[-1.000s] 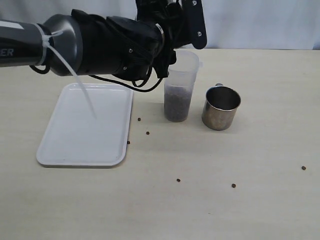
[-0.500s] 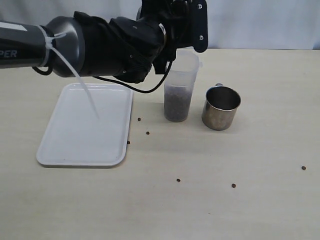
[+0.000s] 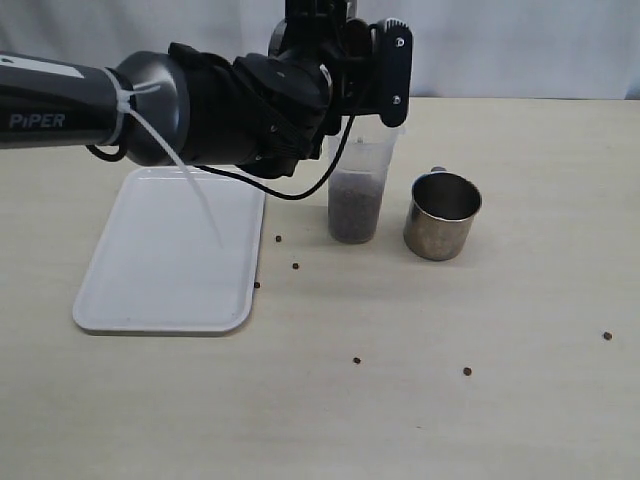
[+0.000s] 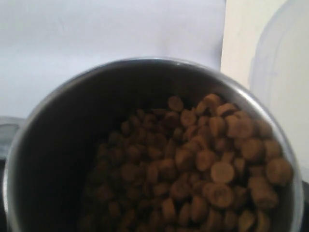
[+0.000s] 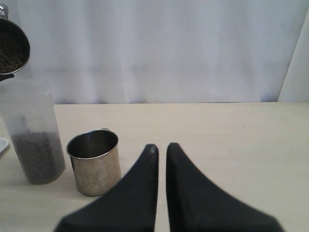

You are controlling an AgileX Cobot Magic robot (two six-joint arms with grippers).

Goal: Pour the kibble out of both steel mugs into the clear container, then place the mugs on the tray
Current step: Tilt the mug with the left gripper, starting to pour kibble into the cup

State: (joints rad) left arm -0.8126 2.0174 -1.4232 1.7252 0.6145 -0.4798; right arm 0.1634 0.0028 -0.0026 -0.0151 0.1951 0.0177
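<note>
My left gripper hangs above the clear container, shut on a steel mug that fills the left wrist view. That mug is tilted, and its kibble is heaped toward the rim beside the container's lip. The right wrist view shows the held mug high over the container, which is about half full of kibble. The other steel mug stands upright right of the container and looks empty. My right gripper is shut on nothing, short of that mug. The white tray lies left.
Loose pellets lie scattered on the tabletop, one near the tray's edge, one toward the front and one at the far right. A black cable and a white zip tie hang from the left arm over the tray. A pale curtain backs the table.
The left arm has rolled, keeping the gripper over the container's mouth. Container, standing mug and tray have not moved.
</note>
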